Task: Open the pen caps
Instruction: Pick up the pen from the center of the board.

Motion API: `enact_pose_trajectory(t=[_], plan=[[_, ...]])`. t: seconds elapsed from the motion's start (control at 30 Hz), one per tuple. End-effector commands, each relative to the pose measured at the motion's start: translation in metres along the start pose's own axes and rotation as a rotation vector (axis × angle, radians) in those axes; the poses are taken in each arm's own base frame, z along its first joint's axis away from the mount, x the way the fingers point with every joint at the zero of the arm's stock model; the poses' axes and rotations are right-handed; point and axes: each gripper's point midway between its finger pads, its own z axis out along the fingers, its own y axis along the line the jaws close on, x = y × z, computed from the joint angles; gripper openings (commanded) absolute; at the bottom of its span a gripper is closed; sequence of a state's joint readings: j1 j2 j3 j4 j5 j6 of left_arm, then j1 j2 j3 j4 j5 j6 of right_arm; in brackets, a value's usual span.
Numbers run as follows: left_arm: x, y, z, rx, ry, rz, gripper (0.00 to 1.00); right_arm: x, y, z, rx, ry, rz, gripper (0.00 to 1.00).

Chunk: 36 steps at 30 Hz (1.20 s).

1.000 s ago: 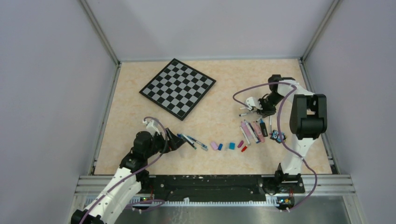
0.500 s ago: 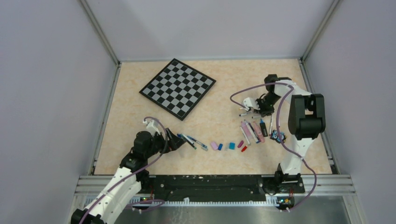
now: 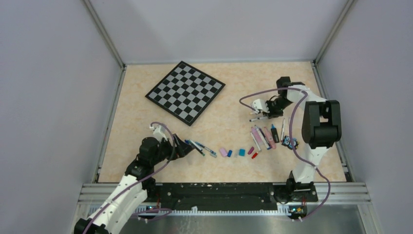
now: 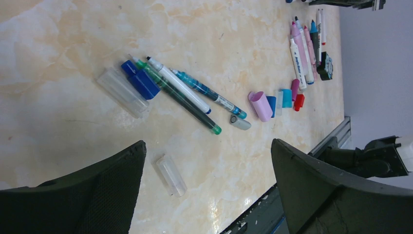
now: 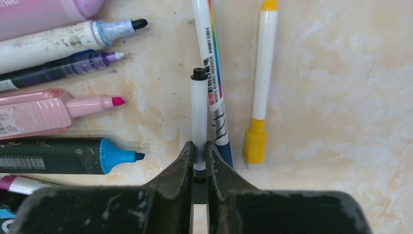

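Only the right wrist view shows the grip. The right jaws are clenched on a thin white pen with a black tip. It lies just beside a board marker and near a pen wearing a yellow cap. To their left lie bare nibs in black, purple, pink and blue, their barrels cut off at the picture's edge. I cannot tell whether the gripped pen touches the desk.

Only the left wrist view shows the loose caps well. The left jaws are released, spread wide with nothing between them. Beyond them a pink cap, blue cap, teal cap, magenta cap and red cap lie bunched together, with a grey cap just beside them. Clear caps lie nearer, by three pens lying side by side.

From the top view the caps are coloured specks in a row between the arms, and the clear ones cannot be made out. That view alone shows the checkerboard, well apart at the far left.

The desk is beige and marbled. Pale grey walls close three sides, with metal posts in the far corners and a black rail along the near edge.
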State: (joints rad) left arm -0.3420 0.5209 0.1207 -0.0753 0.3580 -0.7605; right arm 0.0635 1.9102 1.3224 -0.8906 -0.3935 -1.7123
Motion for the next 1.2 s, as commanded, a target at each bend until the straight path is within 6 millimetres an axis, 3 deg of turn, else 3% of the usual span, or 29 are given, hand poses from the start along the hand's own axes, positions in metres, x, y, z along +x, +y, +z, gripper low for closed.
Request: enact_pose_trajectory(t=[0.0,0.23,0.5,0.6,0.8,1.0,1.17], plan=[[-0.007,-0.023,-0.001,0.127,-0.027,0.036,0.99,-0.038,-0.01,-0.025,0.098,-0.115,-0.033,0.0],[-0.001,-0.065,-0.011,0.383,0.004,0.081,0.99,-0.084,-0.001,-0.048,0.161,-0.311,0.138,0.0],[-0.013,-0.105,-0.022,0.569,-0.027,0.12,0.98,-0.177,0.02,-0.087,-0.005,-0.76,0.735,0.0],[-0.019,-0.12,-0.021,0.597,-0.043,0.144,0.99,-0.202,0.035,-0.104,-0.072,-0.908,0.804,0.0],[-0.024,-0.151,-0.004,0.627,-0.085,0.179,0.99,-0.216,0.04,-0.116,-0.031,-1.104,1.031,0.0],[-0.012,-0.19,0.031,0.67,-0.029,0.156,0.99,-0.209,0.048,-0.097,-0.083,-1.14,1.26,0.0],[-0.002,-0.211,0.073,0.676,0.027,0.106,0.97,-0.21,0.05,-0.09,-0.164,-1.152,1.315,0.0]])
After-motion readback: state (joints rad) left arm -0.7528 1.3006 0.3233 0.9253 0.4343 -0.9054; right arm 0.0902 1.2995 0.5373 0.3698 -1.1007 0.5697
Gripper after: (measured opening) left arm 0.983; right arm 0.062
